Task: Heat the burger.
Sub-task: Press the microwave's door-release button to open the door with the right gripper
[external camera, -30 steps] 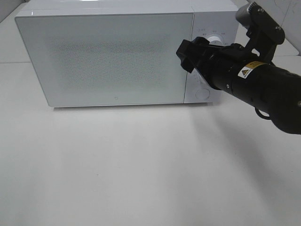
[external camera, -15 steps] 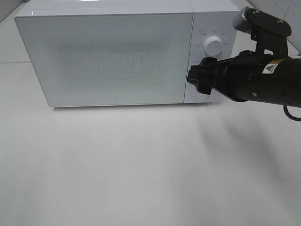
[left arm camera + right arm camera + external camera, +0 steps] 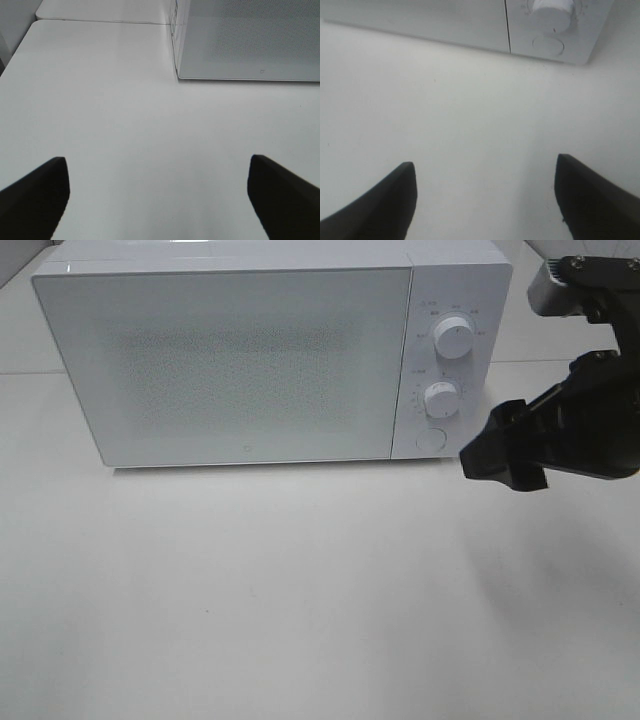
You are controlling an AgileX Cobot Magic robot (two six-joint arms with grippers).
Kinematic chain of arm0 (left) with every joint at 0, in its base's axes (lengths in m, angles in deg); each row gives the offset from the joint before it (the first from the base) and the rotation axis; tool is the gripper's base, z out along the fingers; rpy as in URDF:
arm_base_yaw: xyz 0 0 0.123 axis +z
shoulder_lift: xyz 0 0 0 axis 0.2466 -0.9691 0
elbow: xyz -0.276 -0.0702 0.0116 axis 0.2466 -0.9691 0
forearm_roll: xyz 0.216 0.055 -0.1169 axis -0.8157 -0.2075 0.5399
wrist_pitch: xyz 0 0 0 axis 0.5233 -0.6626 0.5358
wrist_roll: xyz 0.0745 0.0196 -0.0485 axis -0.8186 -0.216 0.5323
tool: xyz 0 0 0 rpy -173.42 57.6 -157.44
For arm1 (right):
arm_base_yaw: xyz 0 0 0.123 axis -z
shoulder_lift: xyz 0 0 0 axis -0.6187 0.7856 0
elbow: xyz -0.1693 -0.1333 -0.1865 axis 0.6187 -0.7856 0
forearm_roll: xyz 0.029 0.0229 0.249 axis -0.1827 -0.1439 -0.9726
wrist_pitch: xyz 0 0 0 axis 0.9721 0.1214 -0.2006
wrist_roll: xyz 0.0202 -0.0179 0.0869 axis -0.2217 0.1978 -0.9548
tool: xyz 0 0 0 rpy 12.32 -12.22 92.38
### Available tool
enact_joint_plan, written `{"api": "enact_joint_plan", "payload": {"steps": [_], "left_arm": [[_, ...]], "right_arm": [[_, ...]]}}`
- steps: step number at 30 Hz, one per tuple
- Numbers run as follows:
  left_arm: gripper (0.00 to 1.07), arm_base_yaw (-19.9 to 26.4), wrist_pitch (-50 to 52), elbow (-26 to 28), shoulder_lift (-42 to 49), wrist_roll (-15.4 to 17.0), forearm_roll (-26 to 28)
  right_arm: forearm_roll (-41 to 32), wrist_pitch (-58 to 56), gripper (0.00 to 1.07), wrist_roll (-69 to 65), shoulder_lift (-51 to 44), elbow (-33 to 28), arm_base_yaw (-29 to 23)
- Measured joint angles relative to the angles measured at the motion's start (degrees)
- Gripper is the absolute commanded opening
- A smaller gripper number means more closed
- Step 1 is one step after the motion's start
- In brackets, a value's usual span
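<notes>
Only a closed microwave [image 3: 250, 360] sits near right gripper [image 3: 500, 454].

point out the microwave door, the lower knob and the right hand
microwave door [image 3: 240, 360], exterior high view, middle of its speckled window
lower knob [image 3: 441, 397], exterior high view, centre of its face
right hand [image 3: 484, 162], right wrist view, midway between its fingertips
</notes>
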Motion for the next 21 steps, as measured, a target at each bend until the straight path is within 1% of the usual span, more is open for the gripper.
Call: {"api": "enact_joint_plan", "payload": {"steps": [2, 3, 5, 6, 7, 12, 15, 17, 18, 20, 21], "left_arm": [[0.88, 0.0, 0.0, 0.0, 0.0, 0.0, 0.0], [0.88, 0.0, 0.0, 0.0, 0.0, 0.0, 0.0], [0.88, 0.0, 0.0, 0.0, 0.0, 0.0, 0.0], [0.88, 0.0, 0.0, 0.0, 0.0, 0.0, 0.0], [0.88, 0.0, 0.0, 0.0, 0.0, 0.0, 0.0], [0.88, 0.0, 0.0, 0.0, 0.0, 0.0, 0.0], [0.88, 0.0, 0.0, 0.0, 0.0, 0.0, 0.0], [0.88, 0.0, 0.0, 0.0, 0.0, 0.0, 0.0], [0.88, 0.0, 0.0, 0.0, 0.0, 0.0, 0.0], [0.88, 0.0, 0.0, 0.0, 0.0, 0.0, 0.0], [0.88, 0.0, 0.0, 0.0, 0.0, 0.0, 0.0]], "right_arm": [[3.09, -7.28, 0.73, -1.2, -1.78, 1.09, 0.0], [3.09, -7.28, 0.73, -1.2, -1.78, 1.09, 0.0], [4.76, -13.46, 0.73, -2.01, -3.61, 1.26, 0.0], [4.76, -13.46, 0.73, -2.01, -3.61, 1.26, 0.0], [5.5, -17.25, 0.73, -2.06, -4.81, 1.26, 0.0], [6.59, -21.66, 0.73, -2.06, -7.91, 1.26, 0.11], [7.56, -25.38, 0.73, -2.06, -12.09, 1.32, 0.11], [7.68, -26.3, 0.73, -2.06, -13.01, 1.32, 0.11], [7.79, -27.96, 0.73, -2.06, -15.41, 1.32, 0.11], [7.79, -28.48, 0.73, -2.06, -16.44, 1.32, 0.11], [7.91, -29.34, 0.73, -2.01, -19.37, 1.32, 0.11]]}}
